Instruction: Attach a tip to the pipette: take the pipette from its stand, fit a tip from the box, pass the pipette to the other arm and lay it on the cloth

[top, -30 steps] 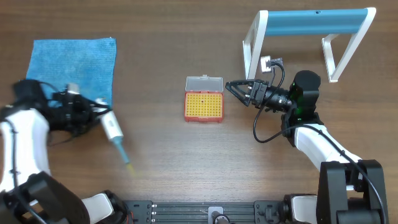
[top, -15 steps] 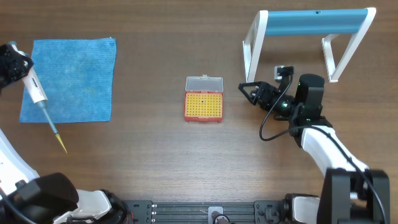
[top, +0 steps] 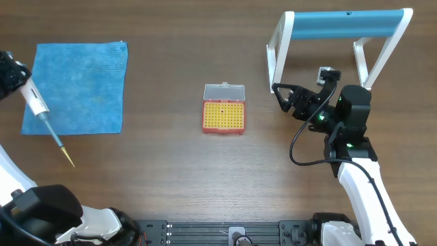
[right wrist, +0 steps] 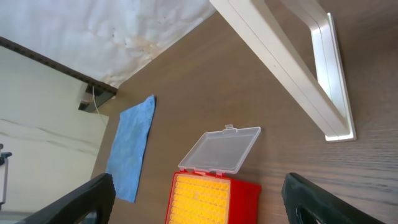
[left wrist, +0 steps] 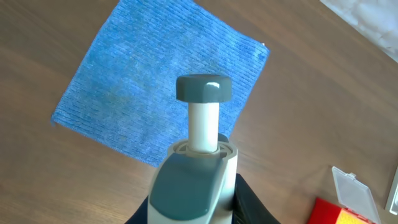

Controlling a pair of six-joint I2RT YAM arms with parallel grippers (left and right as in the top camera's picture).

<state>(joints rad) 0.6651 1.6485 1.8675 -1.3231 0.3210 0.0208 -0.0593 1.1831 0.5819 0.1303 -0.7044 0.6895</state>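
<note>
At the cloth's (top: 78, 85) left edge, my left end effector (top: 12, 74) pinches the pipette (top: 37, 106); my right end effector (top: 278, 97) is spread.

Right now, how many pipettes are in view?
1. The pipette is held in the left tool, near the cloth's left edge, with a yellow tip fitted. The stand holds none.

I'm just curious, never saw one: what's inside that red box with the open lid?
A grid of yellow tips fills the red box, its clear lid flipped back. Their lower ends and the box's floor are hidden.
</note>
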